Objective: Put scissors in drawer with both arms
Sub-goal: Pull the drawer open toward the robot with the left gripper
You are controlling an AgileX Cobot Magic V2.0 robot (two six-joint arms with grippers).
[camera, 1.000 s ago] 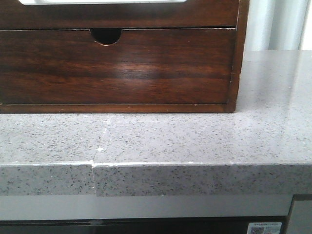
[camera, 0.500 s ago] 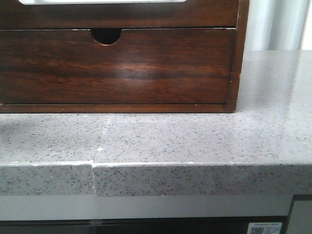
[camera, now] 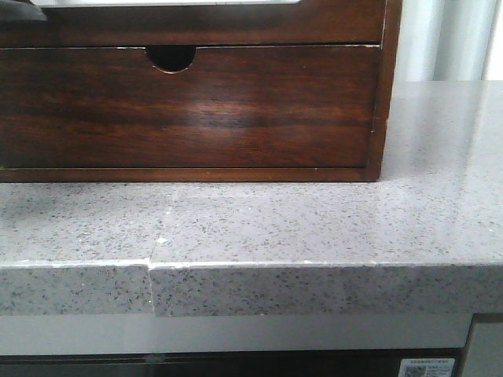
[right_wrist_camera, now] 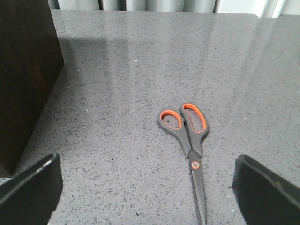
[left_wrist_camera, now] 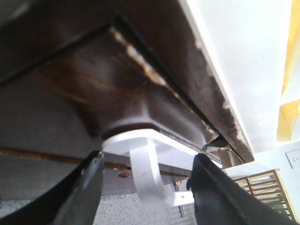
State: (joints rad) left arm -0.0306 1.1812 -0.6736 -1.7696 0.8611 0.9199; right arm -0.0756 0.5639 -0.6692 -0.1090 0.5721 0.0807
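**A:** Speckled grey stone makes up the table [camera: 314, 228] in the front view, with pale curtain folds behind. What stands on it?

**B:** A dark wooden cabinet [camera: 383, 94]. Its tall lower front [camera: 189, 106] has a half-round notch and looks shut. Above it runs the plain front of the shallow drawer [camera: 196, 27], edging a white strip at the frame's top. Neither arm shows clearly here, only a dark sliver at the top left corner that I can't identify.

**A:** And the left wrist view?

**B:** Very close to the dark wood. The left fingers [left_wrist_camera: 147, 187] are spread apart, gripping nothing, and between them sits a white hook [left_wrist_camera: 147, 180] on a white base fixed under the wood. I judge they straddle it so as to close on it and pull the drawer out. A white panel [left_wrist_camera: 243, 65] lies beyond the wood's chipped edge.

**A:** Right wrist view?

**B:** The right fingers [right_wrist_camera: 145, 187] are wide open and empty, hovering over the table. The scissors [right_wrist_camera: 187, 140] lie flat between them and slightly ahead, orange-lined handles away from the fingers, blades pointing back toward them. That suits a straight descent onto them.

**A:** Anything in the way?

**B:** The cabinet's dark side stands just outside one finger, apart from the scissors. I'd say the drawer must open first.
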